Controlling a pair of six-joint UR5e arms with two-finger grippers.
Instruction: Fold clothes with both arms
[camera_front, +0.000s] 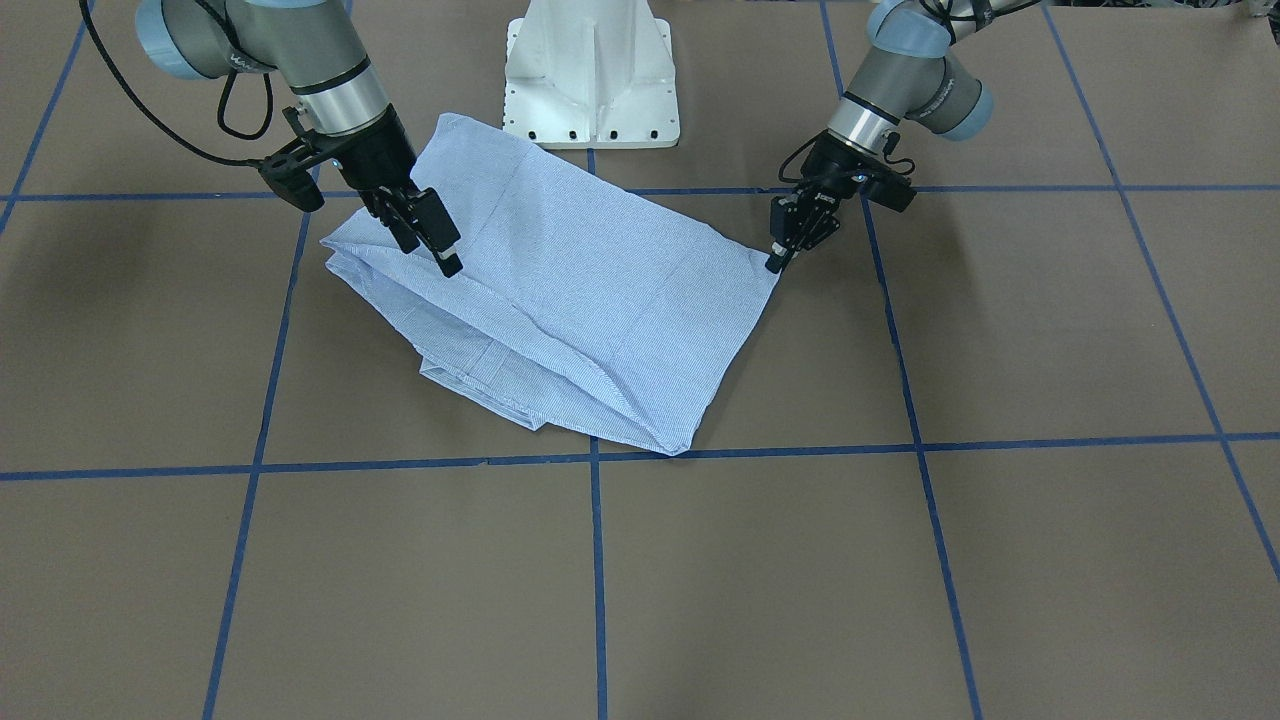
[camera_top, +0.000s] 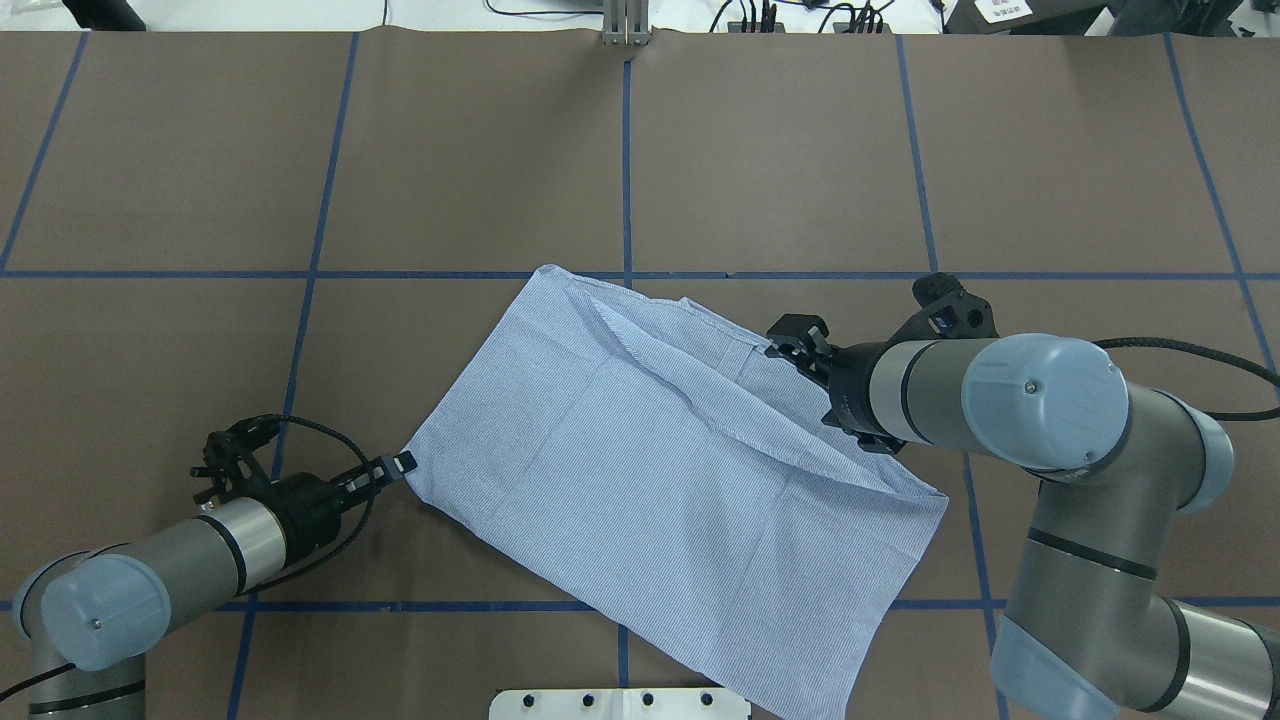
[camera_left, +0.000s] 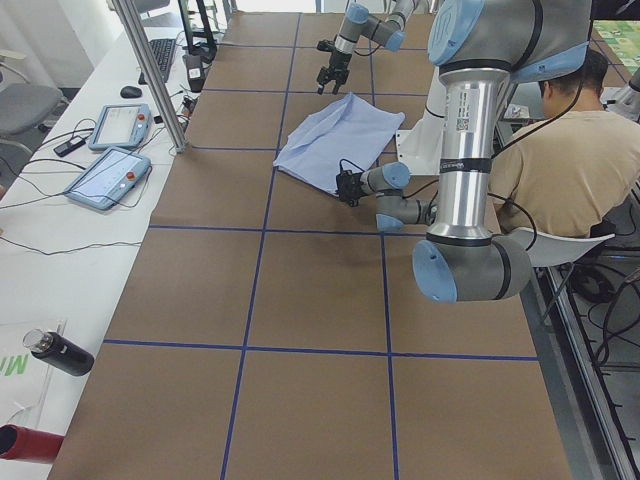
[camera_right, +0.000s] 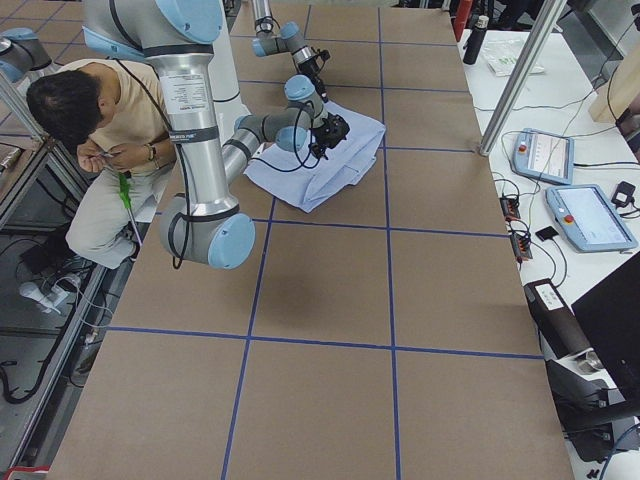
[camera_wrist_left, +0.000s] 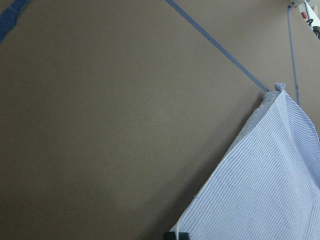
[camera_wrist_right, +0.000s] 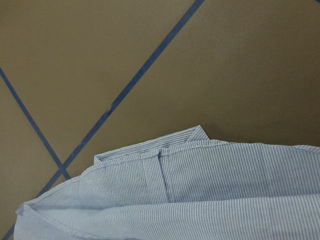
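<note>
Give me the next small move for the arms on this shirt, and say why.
Probably drag the shirt's corner with the left gripper. The left gripper pinches that corner, while the right one's fingers look apart above a loose fold, so the cloth seems held at one end only; only the left can move it now.

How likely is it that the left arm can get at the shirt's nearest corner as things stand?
Likely yes: the left gripper seems pinched right on that corner of the shirt, with only bare table around it.
</note>
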